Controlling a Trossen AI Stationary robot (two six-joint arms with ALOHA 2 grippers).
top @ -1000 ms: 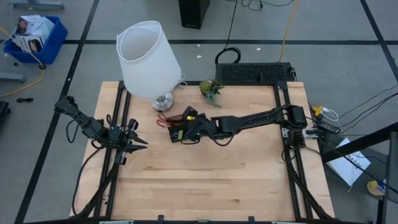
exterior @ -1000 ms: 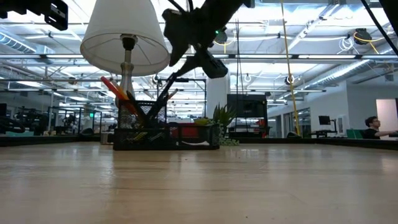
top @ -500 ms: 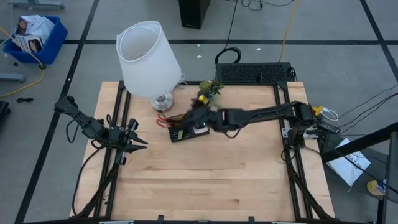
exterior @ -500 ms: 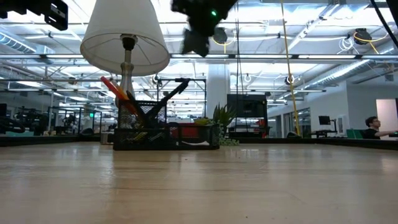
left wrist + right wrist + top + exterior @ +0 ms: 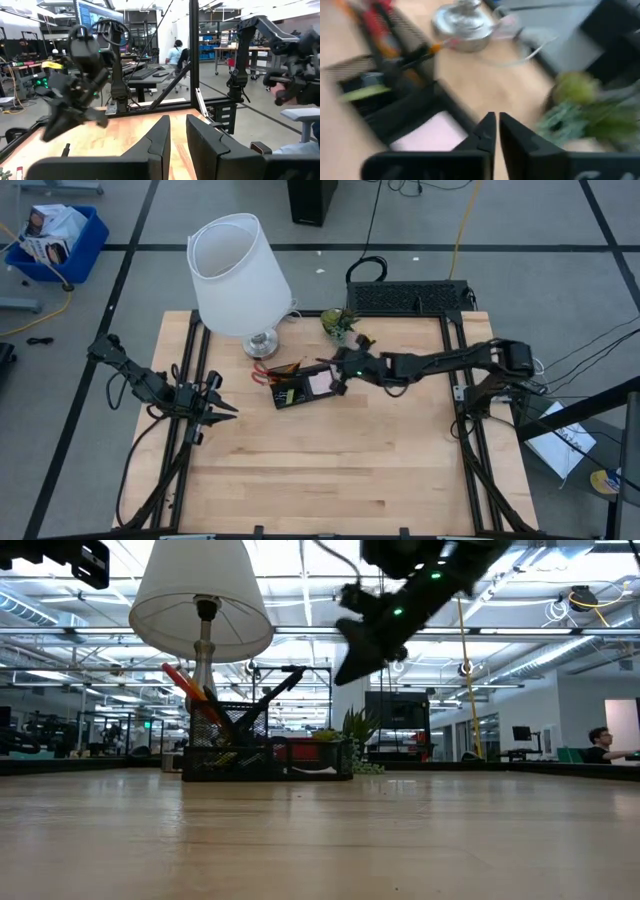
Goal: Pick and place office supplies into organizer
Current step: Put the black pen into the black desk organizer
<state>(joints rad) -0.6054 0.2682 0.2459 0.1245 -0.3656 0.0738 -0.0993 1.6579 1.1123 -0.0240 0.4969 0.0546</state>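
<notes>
Just beside right gripper point(image 5: 341, 378): organizer point(image 5: 300, 388)

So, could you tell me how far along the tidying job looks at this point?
Mostly done: the organizer holds the pink sticky-note pad, scissors and pens. Nothing is in hand: the right gripper is shut and empty above it, the left gripper parked. No loose supplies show.

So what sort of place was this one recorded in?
Most likely an open-plan robotics lab or workshop: a wooden table on a metal frame, exposed ceiling lights, and workbenches with monitors behind.
</notes>
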